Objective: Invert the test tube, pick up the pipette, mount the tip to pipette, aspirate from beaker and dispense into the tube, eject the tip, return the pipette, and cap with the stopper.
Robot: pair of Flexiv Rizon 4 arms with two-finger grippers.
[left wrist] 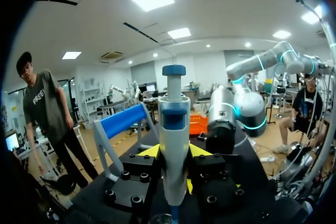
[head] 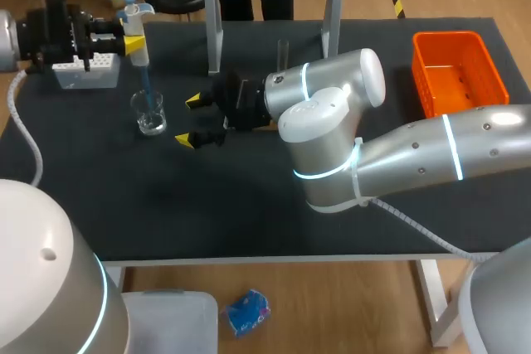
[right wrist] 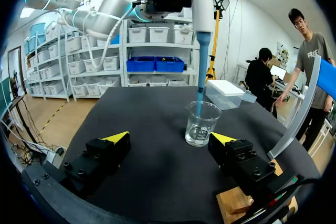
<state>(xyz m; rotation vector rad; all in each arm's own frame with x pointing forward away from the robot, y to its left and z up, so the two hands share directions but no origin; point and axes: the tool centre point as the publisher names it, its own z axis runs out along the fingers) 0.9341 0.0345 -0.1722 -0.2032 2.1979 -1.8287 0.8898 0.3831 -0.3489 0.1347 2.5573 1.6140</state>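
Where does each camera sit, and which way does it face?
Head: above, behind the robot, looking down on the table; left arm, right arm show.
Left wrist: on the left arm, looking along jaws shut on the pipette; right arm beyond.
Right wrist: on the right arm, low, facing the beaker ahead of its open jaws.
All three share the pipette.

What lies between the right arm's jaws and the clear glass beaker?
Nothing but bare black tabletop; the right wrist view shows it, with the clear glass beaker standing ahead of the open jaws.
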